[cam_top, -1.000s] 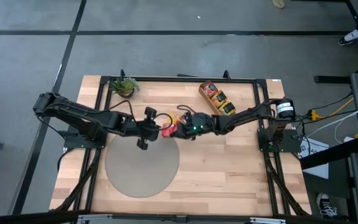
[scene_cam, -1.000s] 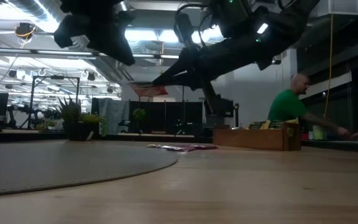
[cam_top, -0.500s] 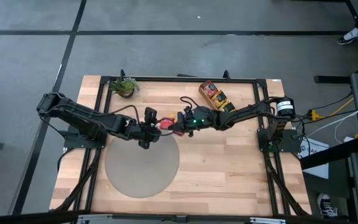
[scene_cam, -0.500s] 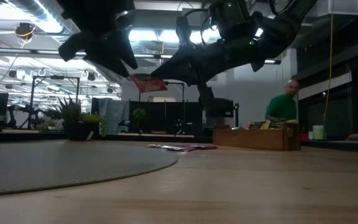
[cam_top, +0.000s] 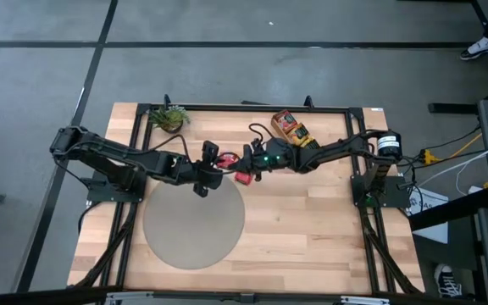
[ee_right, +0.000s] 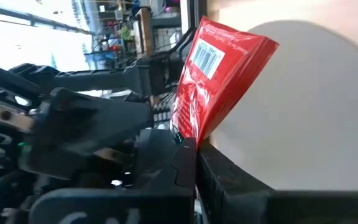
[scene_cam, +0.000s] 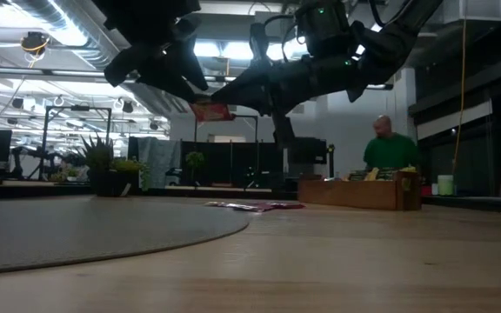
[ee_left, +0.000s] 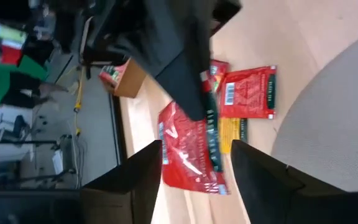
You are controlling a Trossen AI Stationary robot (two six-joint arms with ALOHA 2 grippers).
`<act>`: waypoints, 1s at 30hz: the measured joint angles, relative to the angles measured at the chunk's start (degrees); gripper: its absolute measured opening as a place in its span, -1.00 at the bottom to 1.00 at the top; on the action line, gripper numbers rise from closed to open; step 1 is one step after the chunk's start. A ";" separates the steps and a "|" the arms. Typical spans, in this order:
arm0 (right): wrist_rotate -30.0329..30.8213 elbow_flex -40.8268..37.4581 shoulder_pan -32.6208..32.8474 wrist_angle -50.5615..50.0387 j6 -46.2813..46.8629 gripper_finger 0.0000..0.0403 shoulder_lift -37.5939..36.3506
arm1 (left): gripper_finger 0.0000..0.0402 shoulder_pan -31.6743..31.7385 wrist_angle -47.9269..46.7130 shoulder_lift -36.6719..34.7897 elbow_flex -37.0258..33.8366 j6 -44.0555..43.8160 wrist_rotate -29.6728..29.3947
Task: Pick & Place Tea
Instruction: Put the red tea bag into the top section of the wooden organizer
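Holding a red tea sachet (ee_right: 219, 68), the right pincer (cam_top: 246, 166) should clear the half-open left pincer (cam_top: 213, 161) before heading trayward (cam_top: 295, 133).

Right gripper (ee_right: 194, 149) clamps one red tea sachet (ee_right: 213, 81) by its lower edge; barcode visible, grey mat (ee_right: 303, 112) behind.

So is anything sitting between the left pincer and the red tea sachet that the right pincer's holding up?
Nothing visible does. The red sachet sits in the open gap of the left pincer, pinched only by the right pincer, in the air above the loose sachets on the table.
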 joint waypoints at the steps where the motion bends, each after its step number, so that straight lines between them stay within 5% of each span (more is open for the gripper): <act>1: -0.66 0.00 -0.02 0.18 0.50 -0.98 0.00 | -0.09 0.02 -0.03 -0.01 0.00 0.47 0.52; 15: -3.28 0.00 -0.11 2.14 0.23 -0.98 0.00 | -0.95 1.04 -0.01 -0.01 0.00 0.75 0.38; 22: -3.91 -0.04 0.13 3.05 -0.19 -0.93 0.00 | -0.99 1.04 -0.15 -0.03 0.00 1.91 2.29; 30: -6.30 -0.04 -0.32 1.56 -9.61 -0.70 0.00 | -0.99 1.06 -0.32 -0.03 0.00 -11.38 3.37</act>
